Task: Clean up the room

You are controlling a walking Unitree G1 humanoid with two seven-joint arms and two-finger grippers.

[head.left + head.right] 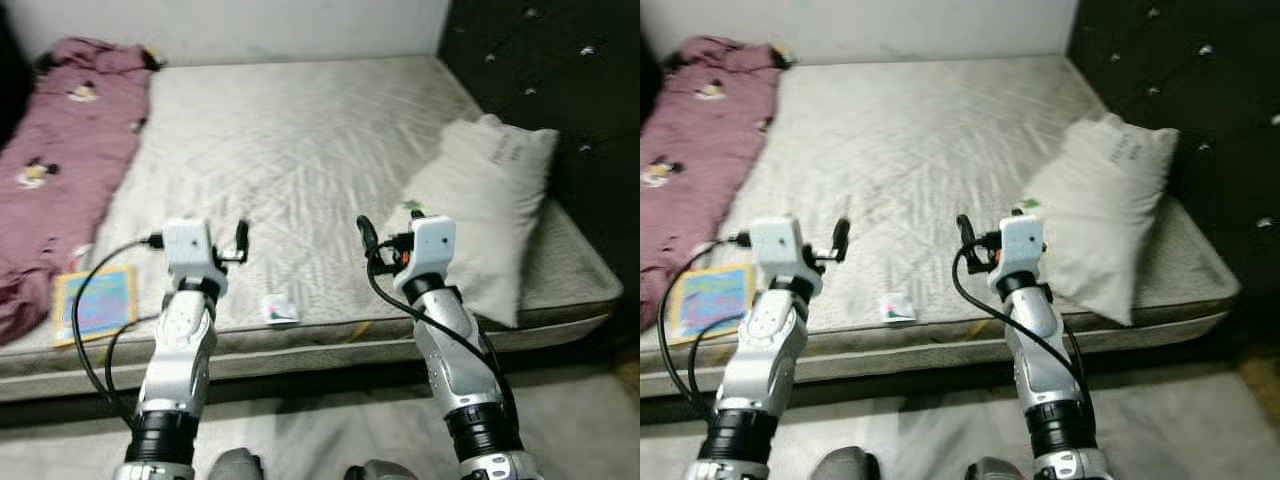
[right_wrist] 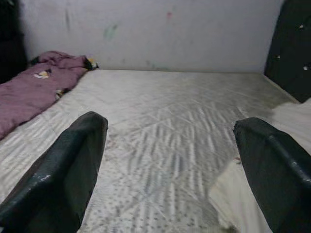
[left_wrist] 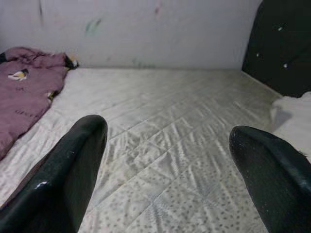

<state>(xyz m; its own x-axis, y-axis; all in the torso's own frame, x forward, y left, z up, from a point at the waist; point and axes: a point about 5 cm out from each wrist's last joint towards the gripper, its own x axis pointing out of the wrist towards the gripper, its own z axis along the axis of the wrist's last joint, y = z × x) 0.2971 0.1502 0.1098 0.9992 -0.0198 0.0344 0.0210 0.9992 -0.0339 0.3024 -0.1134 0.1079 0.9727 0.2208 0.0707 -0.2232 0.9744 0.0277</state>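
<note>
A bare quilted mattress (image 1: 300,130) lies before me. On its left side is a crumpled maroon blanket (image 1: 60,150) with cartoon prints. A colourful book (image 1: 97,303) rests at the front left edge, and a small wrapper (image 1: 280,310) sits near the front edge between my arms. A white pillow (image 1: 490,210) leans at the right. My left gripper (image 1: 205,235) hovers open over the front of the mattress, just above and left of the wrapper. My right gripper (image 1: 400,232) is open too, held beside the pillow's near corner. Neither holds anything.
A black tufted headboard (image 1: 560,80) stands along the right side of the bed. A white wall (image 1: 300,25) runs behind it. Grey floor (image 1: 320,430) lies between me and the bed's front edge.
</note>
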